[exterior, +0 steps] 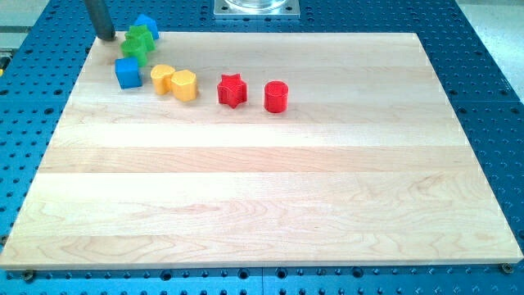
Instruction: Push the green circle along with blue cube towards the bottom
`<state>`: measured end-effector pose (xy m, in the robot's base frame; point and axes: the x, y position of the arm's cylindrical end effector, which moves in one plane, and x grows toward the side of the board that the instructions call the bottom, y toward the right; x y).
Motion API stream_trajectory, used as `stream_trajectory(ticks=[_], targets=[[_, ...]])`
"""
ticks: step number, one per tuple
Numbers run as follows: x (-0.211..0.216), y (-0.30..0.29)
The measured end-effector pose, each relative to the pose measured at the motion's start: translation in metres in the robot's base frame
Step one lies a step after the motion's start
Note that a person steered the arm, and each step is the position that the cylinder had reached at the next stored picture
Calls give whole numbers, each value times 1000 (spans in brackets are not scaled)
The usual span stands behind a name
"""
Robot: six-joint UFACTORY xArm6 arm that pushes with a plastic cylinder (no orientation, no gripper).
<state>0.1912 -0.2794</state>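
My tip stands at the board's top left corner, just left of a cluster of blocks. The green circle lies a little right of and below the tip. The blue cube sits right below the green circle, touching or nearly touching it. A green star lies just above the green circle. A second blue block sits behind the star at the board's top edge. The tip is apart from the blocks by a small gap.
A yellow heart and a yellow hexagon lie right of the blue cube. A red star and a red cylinder lie farther right. The wooden board rests on a blue perforated table.
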Motion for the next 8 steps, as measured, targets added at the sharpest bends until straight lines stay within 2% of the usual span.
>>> stream_trajectory(ticks=[2, 4, 5, 8], targets=[[6, 16], [105, 11], [129, 16], [130, 14]])
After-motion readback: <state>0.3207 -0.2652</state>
